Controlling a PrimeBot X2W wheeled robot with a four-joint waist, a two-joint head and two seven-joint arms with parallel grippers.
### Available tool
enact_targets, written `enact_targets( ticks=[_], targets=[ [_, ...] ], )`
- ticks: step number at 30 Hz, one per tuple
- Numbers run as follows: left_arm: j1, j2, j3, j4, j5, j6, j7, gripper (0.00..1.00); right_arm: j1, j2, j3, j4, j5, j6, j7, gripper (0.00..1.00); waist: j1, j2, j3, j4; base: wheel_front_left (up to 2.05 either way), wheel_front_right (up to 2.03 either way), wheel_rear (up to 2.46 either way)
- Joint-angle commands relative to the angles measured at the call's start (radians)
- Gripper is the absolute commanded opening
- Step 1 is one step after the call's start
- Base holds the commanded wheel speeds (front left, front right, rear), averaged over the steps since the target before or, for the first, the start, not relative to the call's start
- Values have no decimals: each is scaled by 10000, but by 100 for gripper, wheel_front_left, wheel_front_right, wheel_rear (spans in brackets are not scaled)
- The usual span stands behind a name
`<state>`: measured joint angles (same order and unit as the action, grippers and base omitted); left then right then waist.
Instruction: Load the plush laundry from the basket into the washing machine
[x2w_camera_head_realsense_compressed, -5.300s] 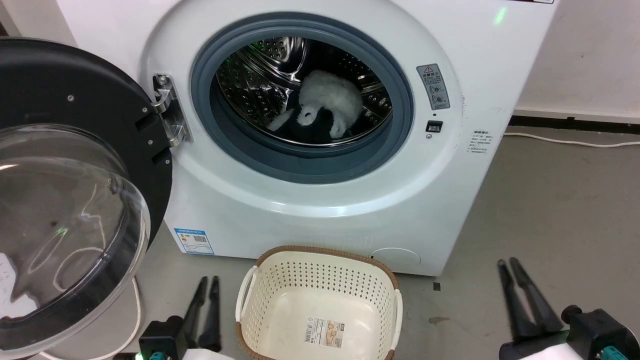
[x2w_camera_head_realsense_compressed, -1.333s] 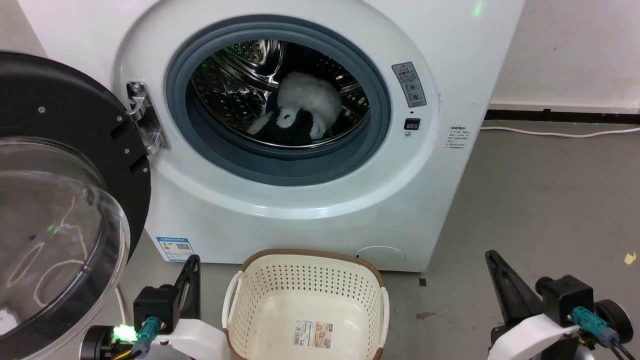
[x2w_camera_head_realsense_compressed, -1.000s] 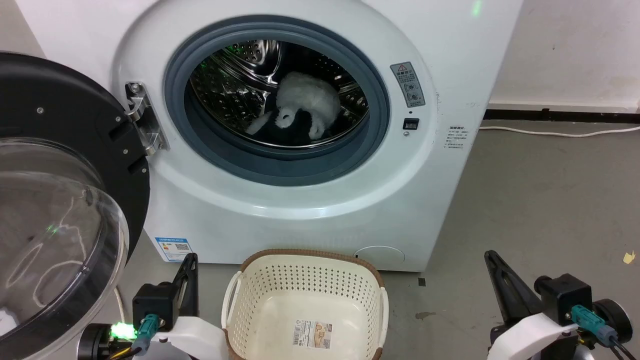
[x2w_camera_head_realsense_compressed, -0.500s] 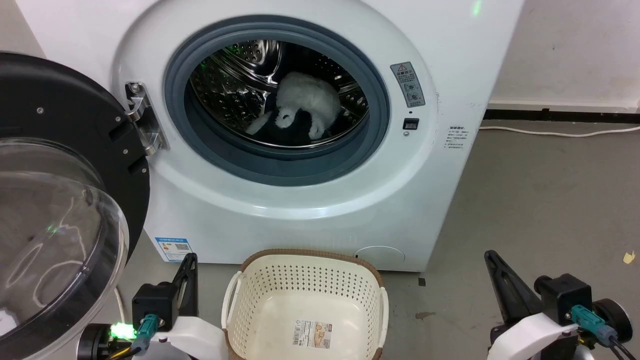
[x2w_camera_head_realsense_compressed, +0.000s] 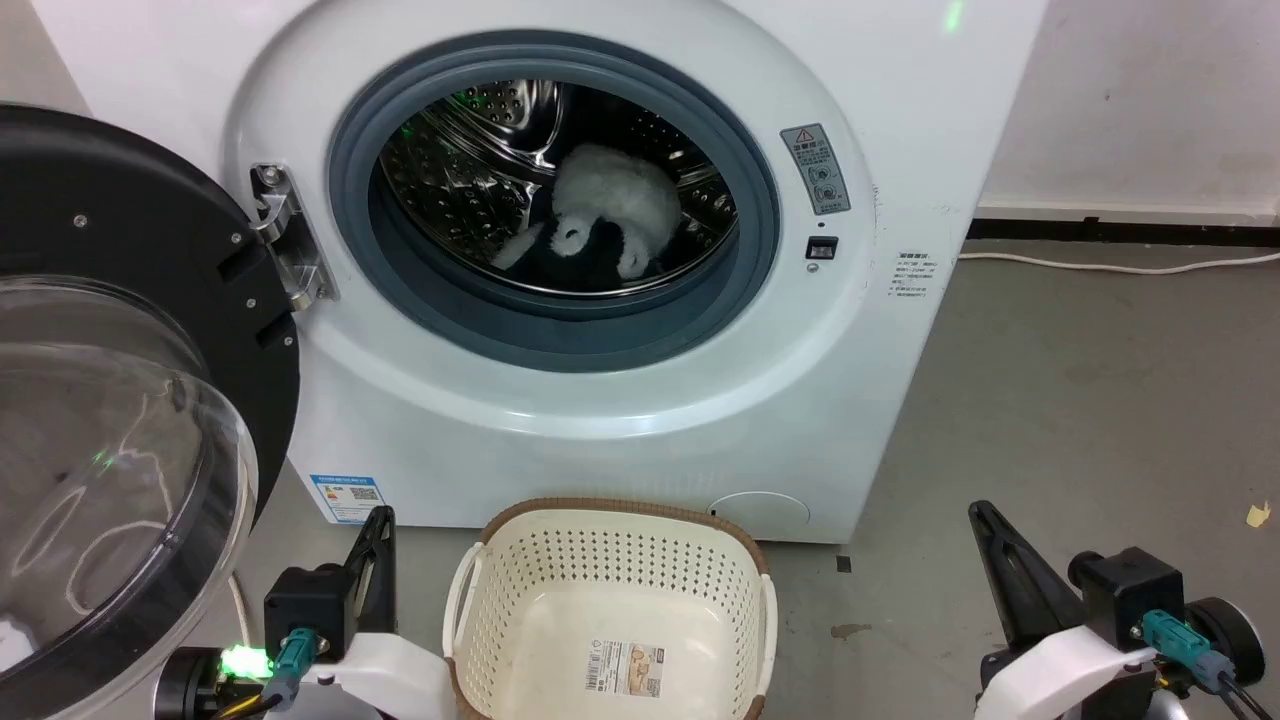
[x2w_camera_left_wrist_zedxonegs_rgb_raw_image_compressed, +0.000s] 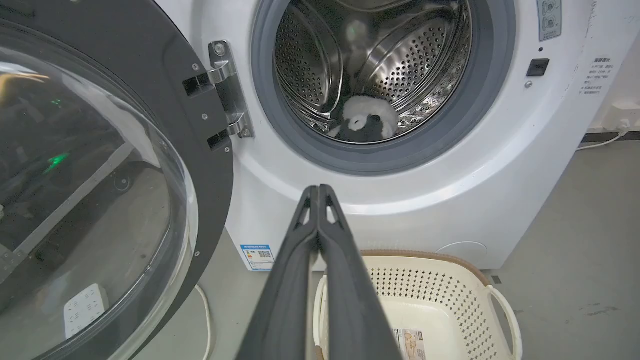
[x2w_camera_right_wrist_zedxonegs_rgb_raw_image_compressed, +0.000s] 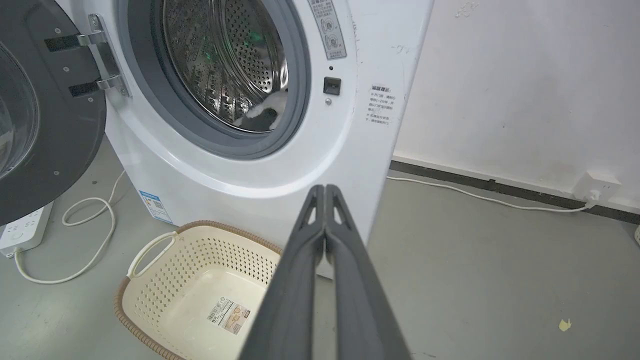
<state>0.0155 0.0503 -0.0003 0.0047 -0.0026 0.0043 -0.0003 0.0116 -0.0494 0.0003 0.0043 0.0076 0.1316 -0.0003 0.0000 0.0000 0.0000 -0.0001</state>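
Floor (x2w_camera_head_realsense_compressed: 1080, 400): basket (x2w_camera_head_realsense_compressed: 610, 560) cut off; plush laundry (x2w_camera_head_realsense_compressed: 610, 200) half-hidden in washing machine (x2w_camera_head_realsense_compressed: 600, 440); left gripper (x2w_camera_left_wrist_zedxonegs_rgb_raw_image_compressed: 318, 192), right gripper (x2w_camera_right_wrist_zedxonegs_rgb_raw_image_compressed: 325, 192) jaws clenched.

washing machine (x2w_camera_head_realsense_compressed: 620, 420) mouth wide open, door (x2w_camera_head_realsense_compressed: 110, 200) standing out at left — blocking that side, basket (x2w_camera_head_realsense_compressed: 620, 507) on floor before it

The left gripper (x2w_camera_head_realsense_compressed: 383, 517), two long dark tapering fingers (x2w_camera_left_wrist_zedxonegs_rgb_raw_image_compressed: 295, 285) on a black boxy wrist block (x2w_camera_head_realsense_compressed: 310, 603), is resting low at the left of the head view, pointing up, with the fingers pressing flat together and holding nothing. A green light (x2w_camera_head_realsense_compressed: 243, 662) is glowing beside its white forearm shell (x2w_camera_head_realsense_compressed: 405, 672). The right gripper (x2w_camera_head_realsense_compressed: 981, 510) is sitting at the lower right, leaning slightly leftward toward its tips, its fingers (x2w_camera_right_wrist_zedxonegs_rgb_raw_image_compressed: 300, 285) likewise lying closed against each other, empty
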Motion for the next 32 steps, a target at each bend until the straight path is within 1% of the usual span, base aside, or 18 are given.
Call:
enact_targets(
  ticks=[1,32],
  targets=[
    [-155,-1,3,-47,26,-43,3,0,-116,-8,-3,-43,-76,-9,3,0,0,0,0,1,0,0,0],
    [-155,-1,3,-47,26,-43,3,0,-116,-8,-3,-43,-76,-9,3,0,0,0,0,1,0,0,0]
  ],
)
